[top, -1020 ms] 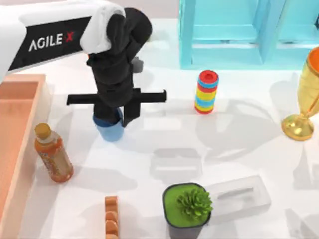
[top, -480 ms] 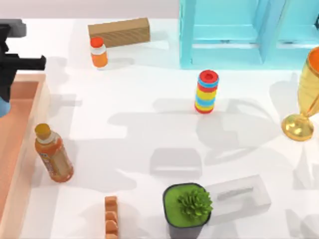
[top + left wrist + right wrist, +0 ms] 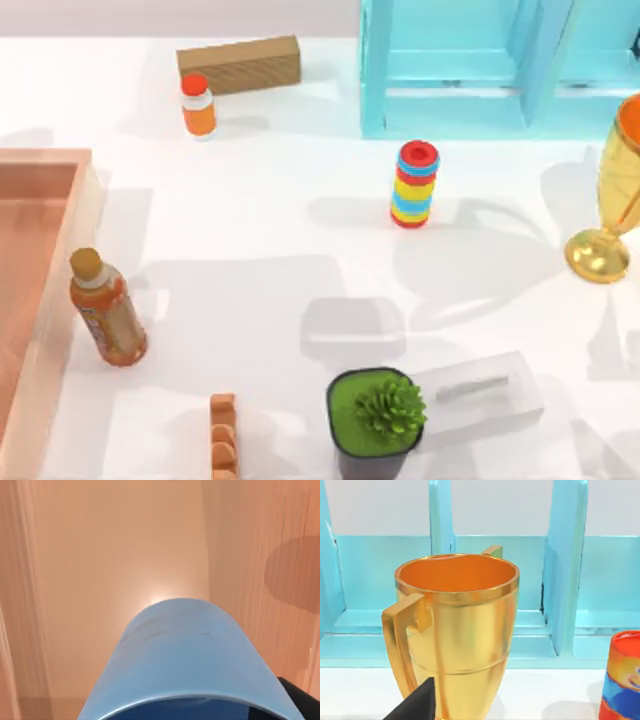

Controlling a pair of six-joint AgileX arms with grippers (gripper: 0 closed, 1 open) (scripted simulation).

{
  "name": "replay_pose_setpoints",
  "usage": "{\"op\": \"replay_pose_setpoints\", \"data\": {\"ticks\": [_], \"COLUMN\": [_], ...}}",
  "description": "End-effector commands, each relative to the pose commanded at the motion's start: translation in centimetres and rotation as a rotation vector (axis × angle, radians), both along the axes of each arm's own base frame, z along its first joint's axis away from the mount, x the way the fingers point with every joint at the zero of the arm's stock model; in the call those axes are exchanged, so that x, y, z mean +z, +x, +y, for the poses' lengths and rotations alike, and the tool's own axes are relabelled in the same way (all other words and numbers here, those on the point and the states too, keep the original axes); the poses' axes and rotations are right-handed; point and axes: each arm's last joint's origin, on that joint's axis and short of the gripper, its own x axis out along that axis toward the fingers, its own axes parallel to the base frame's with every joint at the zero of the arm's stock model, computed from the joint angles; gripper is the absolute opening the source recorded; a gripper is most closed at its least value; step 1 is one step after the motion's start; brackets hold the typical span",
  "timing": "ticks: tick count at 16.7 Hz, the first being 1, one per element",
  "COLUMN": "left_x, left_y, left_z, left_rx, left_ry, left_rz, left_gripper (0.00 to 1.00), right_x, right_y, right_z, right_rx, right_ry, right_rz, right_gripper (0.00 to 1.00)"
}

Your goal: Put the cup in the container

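While the container [image 3: 40,300] is seen at the left edge of the top view, a white table [image 3: 260,260] crowded with bottles, a goblet [image 3: 610,200] and a teal shelf [image 3: 480,70] is shown beside it. From the left wrist, the cup [image 3: 185,655] is seen above the bin's floor; the grip on it cannot be judged, so a tilted drop could tip it. From the right wrist, the goblet is framed

White table [image 3: 290,230], teal shelf unit [image 3: 470,60] behind.

Right of the container [image 3: 70,250], an orange bottle [image 3: 108,312] stands just beside its wall, with open tabletop [image 3: 260,230] farther right.
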Motion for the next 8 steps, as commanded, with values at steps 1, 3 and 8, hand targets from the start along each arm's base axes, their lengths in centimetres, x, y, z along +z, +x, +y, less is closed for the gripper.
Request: {"op": "replay_pose_setpoints", "data": {"ticks": [1, 3, 8], "left_x": [0.0, -0.2, -3.8], "left_y": [0.0, 0.1, 0.2], "left_z": [0.0, -0.1, 0.5], "left_rx": [0.000, -0.004, -0.002], "left_ry": [0.000, 0.002, 0.002], "left_rz": [0.000, 0.002, -0.004], "left_gripper": [0.00, 0.00, 0.00], "right_x": [0.0, 0.0, 0.0], "right_y": [0.0, 0.0, 0.0], "right_z": [0.0, 0.0, 0.0], "right_rx": [0.000, 0.000, 0.000], "right_ry": [0.000, 0.000, 0.000], "right_rz": [0.000, 0.000, 0.000], "right_gripper": [1.00, 1.00, 1.00]}}
